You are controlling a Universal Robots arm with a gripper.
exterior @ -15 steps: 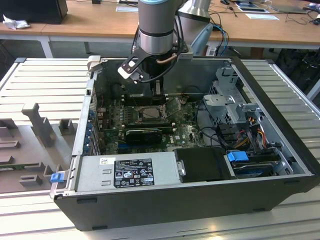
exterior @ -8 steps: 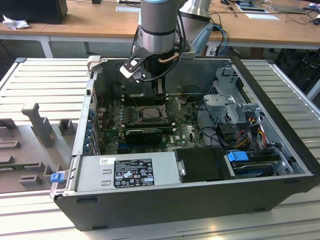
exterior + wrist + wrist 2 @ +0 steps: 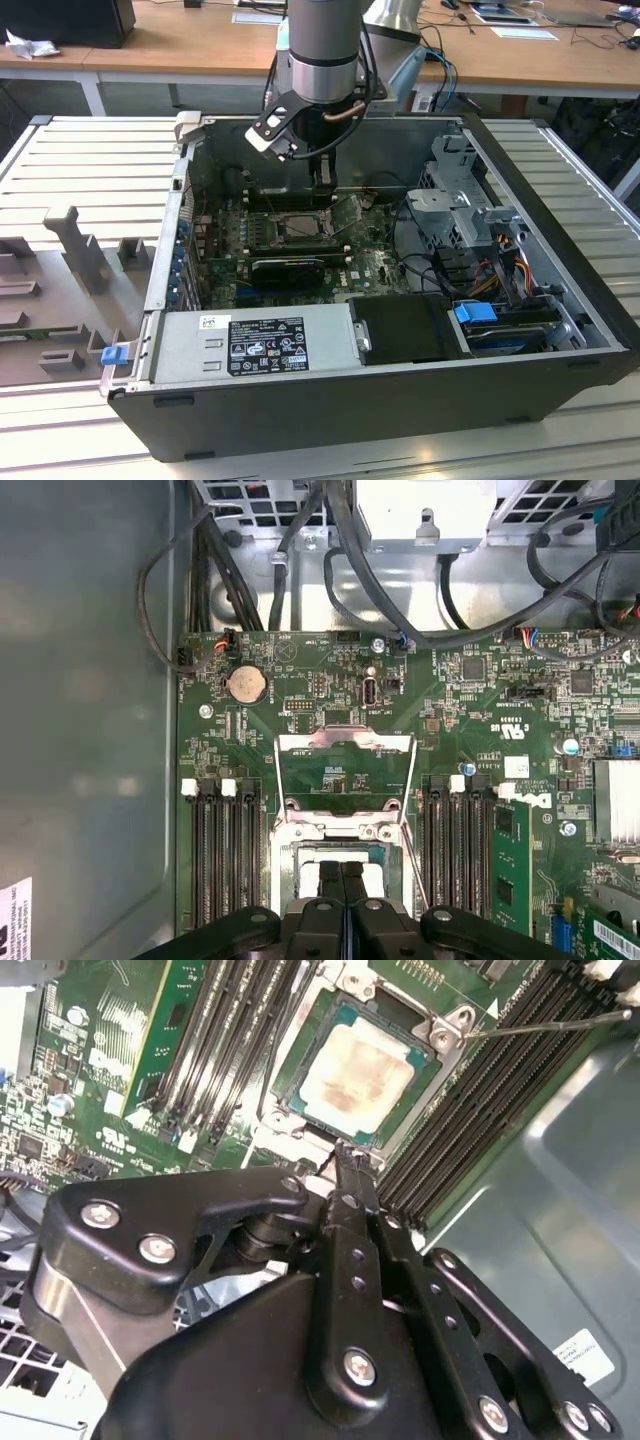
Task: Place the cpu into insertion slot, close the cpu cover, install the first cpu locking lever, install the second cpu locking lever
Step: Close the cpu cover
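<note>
cpu seated in insertion slot, fingers beside

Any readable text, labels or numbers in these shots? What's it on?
On the silver power supply box: black-and-white label, too small to read.
On the grey metal case wall: white sticker, too small to read.
On the green circuit board: white printed marks, too small to read.
Nothing can be quoted.
</note>
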